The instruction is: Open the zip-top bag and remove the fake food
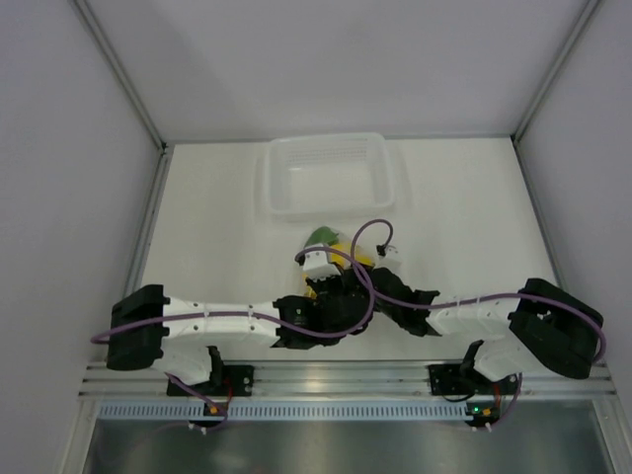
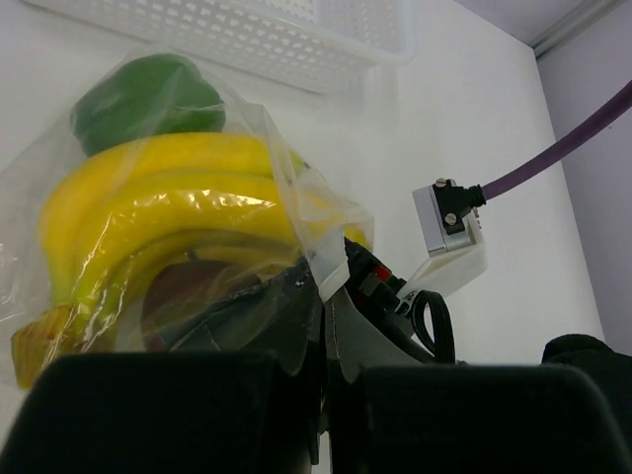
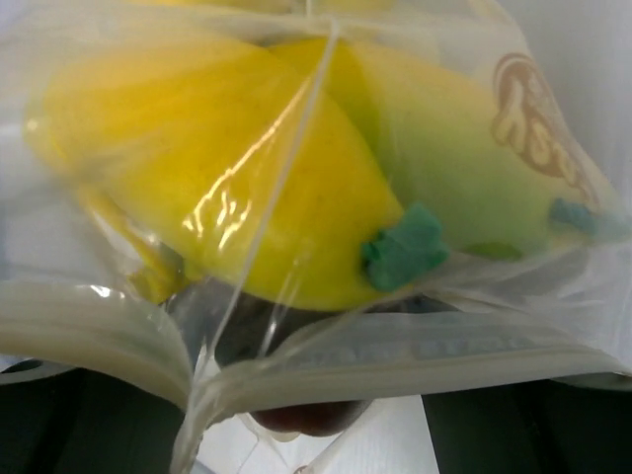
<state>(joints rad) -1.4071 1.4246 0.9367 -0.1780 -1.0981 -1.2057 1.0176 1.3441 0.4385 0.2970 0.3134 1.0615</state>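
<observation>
A clear, crinkly plastic zip-top bag [image 2: 296,212] lies mid-table, just near of the translucent rectangular tray [image 1: 272,183]. It holds a yellow banana bunch [image 2: 158,188], a green pepper-like toy [image 2: 148,99] and a dark red round fruit [image 3: 301,420]. The left gripper [image 2: 324,326] looks clamped on its zip edge; the right gripper [image 1: 370,281] is wide open at the bag, not yet gripping. An uneven pull could slip off the slick film or drag the whole bag. Purple cables [image 1: 365,296] crowd the space.

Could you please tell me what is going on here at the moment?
The bag lies on the near side of the tray. The left end effector pinches its edge; the right end effector is up against the zip strip, wide open and not yet gripping. The banana, pepper and red fruit are inside; nothing is out yet.
</observation>
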